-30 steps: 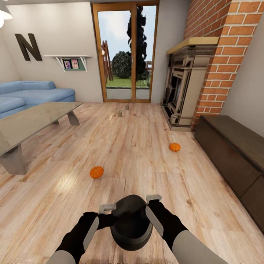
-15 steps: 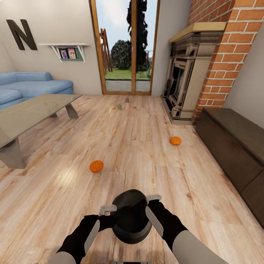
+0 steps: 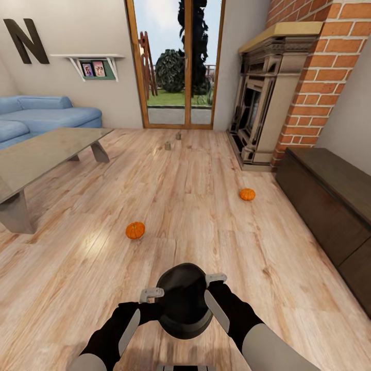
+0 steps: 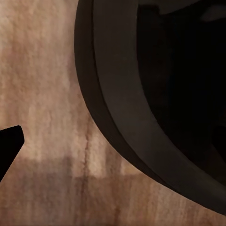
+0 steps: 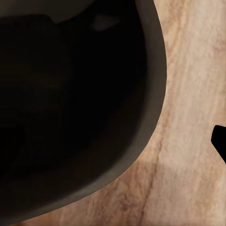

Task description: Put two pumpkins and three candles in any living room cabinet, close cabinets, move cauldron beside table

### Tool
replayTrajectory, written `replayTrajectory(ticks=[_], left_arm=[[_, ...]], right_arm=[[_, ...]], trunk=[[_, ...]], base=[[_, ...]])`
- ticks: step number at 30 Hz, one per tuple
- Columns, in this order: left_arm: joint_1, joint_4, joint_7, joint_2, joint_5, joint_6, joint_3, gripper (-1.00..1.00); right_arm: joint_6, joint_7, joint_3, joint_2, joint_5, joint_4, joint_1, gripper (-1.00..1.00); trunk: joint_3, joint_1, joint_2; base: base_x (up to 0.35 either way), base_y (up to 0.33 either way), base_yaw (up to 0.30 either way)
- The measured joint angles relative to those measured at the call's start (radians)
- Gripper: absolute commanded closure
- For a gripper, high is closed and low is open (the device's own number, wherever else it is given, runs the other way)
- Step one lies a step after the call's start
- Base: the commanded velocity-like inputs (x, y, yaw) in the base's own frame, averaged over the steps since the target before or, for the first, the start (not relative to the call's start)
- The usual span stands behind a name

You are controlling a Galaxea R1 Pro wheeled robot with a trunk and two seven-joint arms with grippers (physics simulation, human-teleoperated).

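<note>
Underfoot, pale plank floor (image 3: 206,216) running to glazed doors (image 3: 178,62) at the far wall. At far left, blue sofa (image 3: 46,116) under a dark letter N (image 3: 26,41) and a small shelf (image 3: 93,64) with pictures. In front of the sofa, low grey glossy table (image 3: 46,152) on slanted legs. At right, brick chimney (image 3: 319,67) with stone-coloured fireplace (image 3: 263,98); just this side of it along the right wall, long dark-brown cabinet (image 3: 330,206), fronts all flush and shut. Close in at bottom centre, black cauldron (image 3: 184,300) held up between both arms, above the floor and well apart from the table. Left gripper (image 3: 152,294) pressed to the cauldron's left side, right gripper (image 3: 216,279) to its right side; whether either clamps the rim or merely presses against it, cannot tell, nor how wide the jaws stand. From the left wrist, curved dark rim of the cauldron (image 4: 141,117) over wood grain, one black fingertip (image 4: 8,143) at the edge, apart from the rim. From the right wrist, the dark hollow of the cauldron (image 5: 70,103) and another black fingertip (image 5: 219,141) off to one side. On the open floor, left pumpkin (image 3: 135,230) ahead of the cauldron, right pumpkin (image 3: 247,194) farther off, between fireplace and cabinet, touching neither. Farthest and smallest, two candles near the doors, upright on the planks: near candle (image 3: 167,146), far candle (image 3: 178,136), close together but apart.
</note>
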Motion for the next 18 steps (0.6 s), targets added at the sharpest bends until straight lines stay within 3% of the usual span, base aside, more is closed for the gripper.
replayTrajectory(ticks=[18], left_arm=[[0.0, 0.0, 0.0, 0.0, 0.0, 0.0, 0.0, -1.0]], right_arm=[[-0.013, 0.0, 0.001, 0.0, -0.001, 0.0, 0.0, -1.0]], trunk=[[0.0, 0.0, 0.0]], base=[[0.092, 0.01, 0.0]])
